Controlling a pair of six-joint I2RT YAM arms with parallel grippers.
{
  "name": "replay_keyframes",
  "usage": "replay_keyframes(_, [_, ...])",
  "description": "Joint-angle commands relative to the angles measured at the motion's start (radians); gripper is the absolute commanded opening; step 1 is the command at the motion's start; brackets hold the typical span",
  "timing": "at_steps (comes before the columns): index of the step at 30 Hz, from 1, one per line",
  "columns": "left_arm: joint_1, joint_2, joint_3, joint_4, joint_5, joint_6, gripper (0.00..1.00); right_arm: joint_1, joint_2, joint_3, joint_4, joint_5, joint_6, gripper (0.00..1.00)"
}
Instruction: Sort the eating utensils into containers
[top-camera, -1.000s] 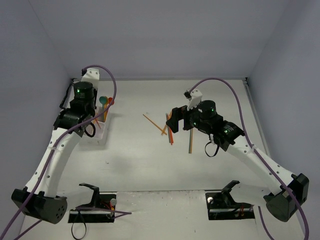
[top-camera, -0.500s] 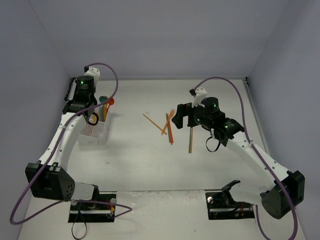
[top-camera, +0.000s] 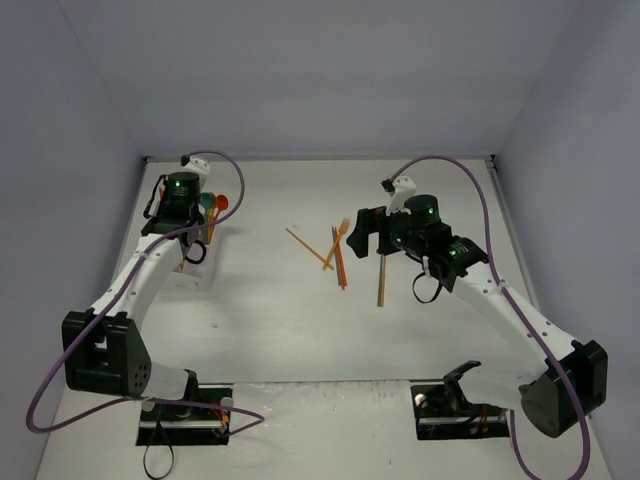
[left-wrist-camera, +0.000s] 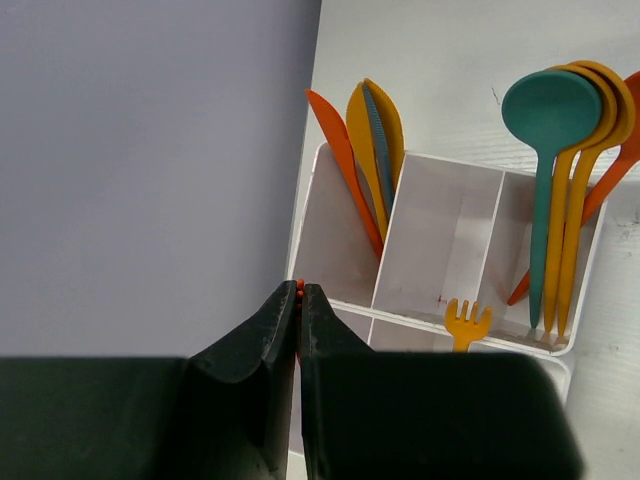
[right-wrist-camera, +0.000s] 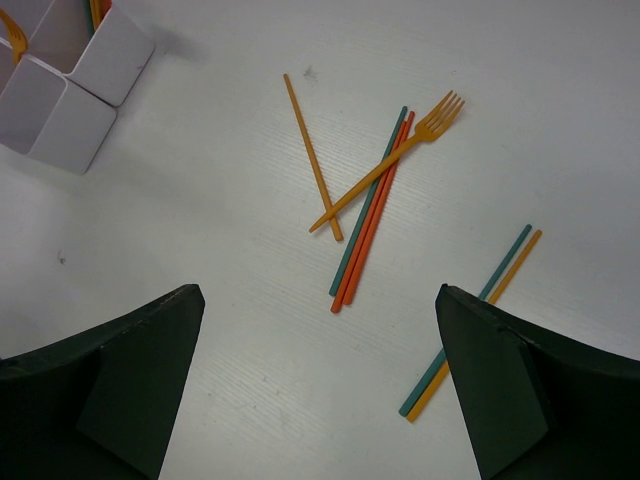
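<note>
The containers are two white divided boxes (left-wrist-camera: 400, 312), at the left of the table (top-camera: 196, 272). Orange and teal knives (left-wrist-camera: 370, 140) lean in one compartment, teal and orange spoons (left-wrist-camera: 548, 110) in another, and a yellow fork (left-wrist-camera: 466, 322) in a nearer one. My left gripper (left-wrist-camera: 300, 290) hangs over the boxes' near left corner, shut on a thin red utensil of which only the tip shows. My right gripper (right-wrist-camera: 318, 295) stands wide open above loose utensils: an orange fork (right-wrist-camera: 400, 150), an orange stick (right-wrist-camera: 312, 155), teal and red sticks (right-wrist-camera: 370, 215), and a teal and orange pair (right-wrist-camera: 475, 320).
The left wall (left-wrist-camera: 150, 170) stands close beside the boxes. The loose utensils lie mid-table (top-camera: 338, 255), with the stick pair (top-camera: 381, 280) to their right. The boxes' corners show at the top left of the right wrist view.
My left arm has swung so its wrist sits lower over the boxes, still shut. My right gripper has shifted slightly right and back above the loose utensils, still open.
</note>
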Motion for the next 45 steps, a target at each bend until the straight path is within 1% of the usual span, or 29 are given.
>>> replay_keyframes(1, [0.004, -0.055, 0.01, 0.085, 0.003, -0.033, 0.13, -0.008, 0.036, -0.001, 0.042, -0.008, 0.03, 1.0])
replay_keyframes(3, [0.003, -0.067, 0.011, 0.067, 0.021, -0.054, 0.23, -0.008, 0.064, 0.002, 0.042, 0.016, 0.056, 0.98])
replay_keyframes(5, [0.001, -0.085, 0.01, 0.049, 0.038, -0.075, 0.27, -0.01, 0.093, 0.008, 0.04, 0.041, 0.096, 0.96])
replay_keyframes(6, [0.003, -0.093, 0.011, 0.037, 0.043, -0.082, 0.33, -0.01, 0.105, 0.011, 0.04, 0.062, 0.113, 0.95])
replay_keyframes(8, [-0.002, -0.12, 0.018, 0.023, 0.051, -0.101, 0.39, -0.01, 0.14, 0.023, 0.04, 0.079, 0.158, 0.91])
replay_keyframes(10, [-0.005, -0.146, 0.031, -0.009, 0.062, -0.128, 0.47, -0.01, 0.176, 0.038, 0.04, 0.105, 0.187, 0.88])
replay_keyframes(14, [-0.012, -0.218, 0.067, -0.085, 0.11, -0.205, 0.6, -0.011, 0.256, 0.07, 0.039, 0.149, 0.242, 0.78])
replay_keyframes(16, [-0.015, -0.255, 0.092, -0.149, 0.168, -0.271, 0.64, -0.01, 0.29, 0.094, 0.039, 0.172, 0.258, 0.73])
replay_keyframes(20, [-0.044, -0.333, 0.104, -0.268, 0.291, -0.416, 0.65, -0.01, 0.42, 0.158, 0.042, 0.174, 0.287, 0.67])
replay_keyframes(25, [-0.107, -0.435, 0.042, -0.338, 0.435, -0.549, 0.66, -0.008, 0.55, 0.242, 0.043, 0.179, 0.322, 0.58])
replay_keyframes(28, [-0.16, -0.471, 0.013, -0.397, 0.455, -0.607, 0.66, -0.005, 0.626, 0.284, 0.043, 0.188, 0.339, 0.54])
replay_keyframes(30, [-0.196, -0.496, -0.001, -0.424, 0.452, -0.622, 0.66, -0.001, 0.657, 0.311, 0.043, 0.197, 0.348, 0.51])
replay_keyframes(33, [-0.212, -0.518, -0.026, -0.447, 0.449, -0.643, 0.67, 0.003, 0.712, 0.355, 0.043, 0.207, 0.357, 0.48])
replay_keyframes(40, [-0.215, -0.532, -0.036, -0.463, 0.48, -0.655, 0.67, 0.012, 0.8, 0.414, 0.042, 0.223, 0.379, 0.44])
replay_keyframes(45, [-0.218, -0.531, -0.034, -0.47, 0.493, -0.656, 0.67, 0.015, 0.849, 0.449, 0.041, 0.26, 0.394, 0.38])
